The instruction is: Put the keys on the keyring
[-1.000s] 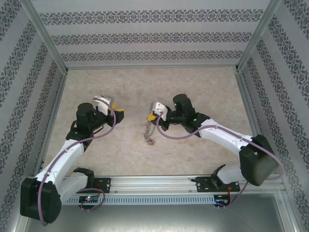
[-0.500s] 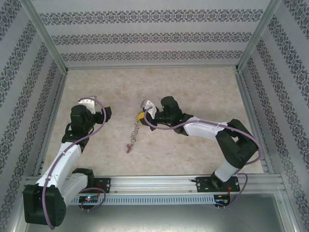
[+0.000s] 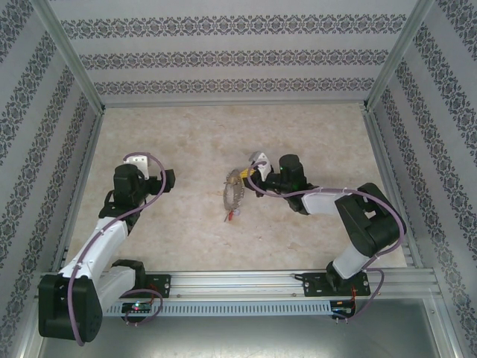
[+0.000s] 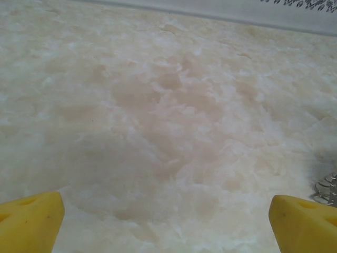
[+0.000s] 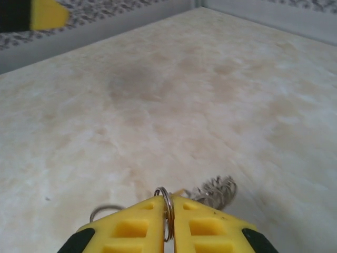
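Keyring (image 3: pixel 232 195): lies mid-table with a red key (image 3: pixel 233 216) at its near end; its far end is pinched between the almost closed yellow fingers of the right gripper (image 5: pixel 167 213). Left gripper (image 4: pixel 167 221): jaws spread wide, holding nothing, well apart on the keyring's left. Table (image 3: pixel 313 134): bare from the keyring to the back wall (image 3: pixel 238 56).

Top external is looking steeply down at the keyring (image 3: pixel 234 195) from far above-behind. Left wrist is skimming low, catching it at right edge. Right wrist is sitting right over it, very close.
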`<action>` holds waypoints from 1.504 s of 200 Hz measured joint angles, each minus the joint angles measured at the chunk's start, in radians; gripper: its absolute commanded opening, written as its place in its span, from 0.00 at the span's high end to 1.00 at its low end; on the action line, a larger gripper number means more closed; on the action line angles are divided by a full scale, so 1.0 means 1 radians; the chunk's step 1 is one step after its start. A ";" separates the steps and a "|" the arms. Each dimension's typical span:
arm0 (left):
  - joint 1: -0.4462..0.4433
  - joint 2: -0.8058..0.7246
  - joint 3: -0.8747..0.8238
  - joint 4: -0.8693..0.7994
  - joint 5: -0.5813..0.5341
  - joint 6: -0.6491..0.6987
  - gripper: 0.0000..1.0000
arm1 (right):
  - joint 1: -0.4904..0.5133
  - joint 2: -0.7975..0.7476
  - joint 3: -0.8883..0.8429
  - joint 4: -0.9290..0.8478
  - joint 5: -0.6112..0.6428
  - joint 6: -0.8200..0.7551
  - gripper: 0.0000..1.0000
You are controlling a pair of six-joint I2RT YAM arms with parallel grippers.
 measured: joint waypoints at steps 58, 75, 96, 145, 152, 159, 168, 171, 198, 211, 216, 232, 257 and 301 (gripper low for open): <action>0.000 0.020 0.000 0.006 0.000 0.000 0.00 | -0.119 0.029 -0.081 -0.097 0.003 0.048 0.83; 0.000 0.030 0.000 0.011 0.000 0.000 0.00 | -0.137 0.046 -0.075 -0.111 0.005 0.070 0.69; 0.000 0.051 0.000 0.012 0.000 0.000 0.00 | -0.136 0.050 -0.074 -0.111 0.011 0.097 0.59; 0.000 0.085 0.015 -0.015 0.005 0.021 0.00 | -0.137 -0.121 -0.074 -0.176 0.080 0.145 0.09; 0.000 0.086 0.026 -0.029 0.008 0.033 0.00 | -0.137 -0.179 -0.071 -0.187 0.103 0.149 0.02; 0.000 0.086 0.039 -0.042 0.010 0.046 0.00 | -0.140 -0.239 -0.067 -0.196 0.131 0.147 0.02; 0.000 0.085 0.054 -0.048 0.011 0.064 0.00 | -0.145 -0.311 -0.061 -0.205 0.170 0.145 0.02; -0.001 0.083 0.058 -0.050 0.011 0.069 0.00 | -0.147 -0.340 -0.057 -0.209 0.185 0.143 0.02; -0.001 0.051 0.066 -0.051 0.011 0.117 0.00 | -0.176 -0.534 -0.049 -0.215 0.333 0.124 0.02; -0.002 0.041 0.065 -0.044 0.010 0.135 0.00 | -0.195 -0.601 -0.055 -0.215 0.402 0.101 0.02; -0.002 0.040 0.064 -0.037 0.008 0.141 0.00 | -0.203 -0.623 -0.062 -0.210 0.428 0.090 0.02; -0.002 0.048 0.039 0.022 0.003 0.162 0.00 | -0.232 -0.669 -0.103 -0.200 0.497 0.058 0.02; -0.002 0.128 -0.054 0.171 0.001 0.189 0.00 | -0.292 -0.652 -0.195 -0.196 0.591 0.045 0.02; -0.002 0.336 -0.101 0.332 -0.020 0.215 0.00 | -0.366 -0.429 -0.281 -0.108 0.665 0.020 0.02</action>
